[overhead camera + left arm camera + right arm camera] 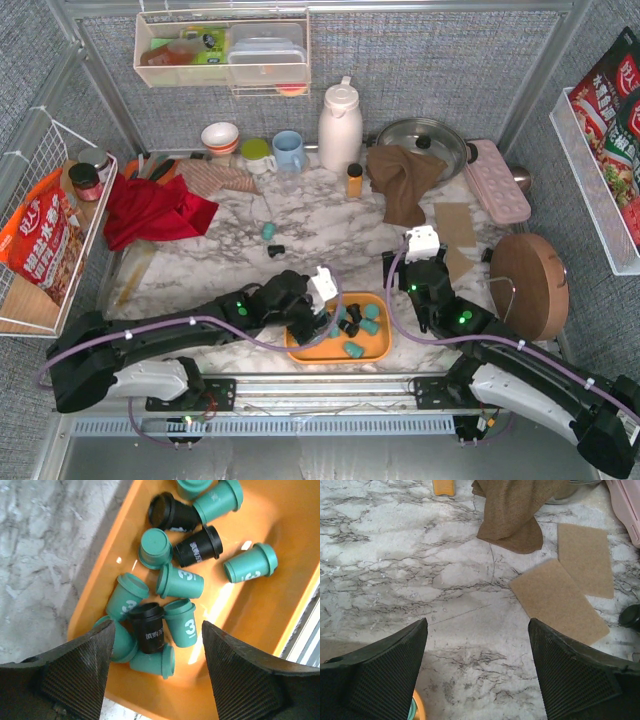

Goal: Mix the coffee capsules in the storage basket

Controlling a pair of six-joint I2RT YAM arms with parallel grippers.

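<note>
Directly below the spread-open left hand, coffee capsules lie clustered in the storage basket.

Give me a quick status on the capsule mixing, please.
Left gripper open over the coffee capsules in the storage basket. Right gripper open, empty, over the table. Teal capsule and black capsule lie outside the basket.
</note>
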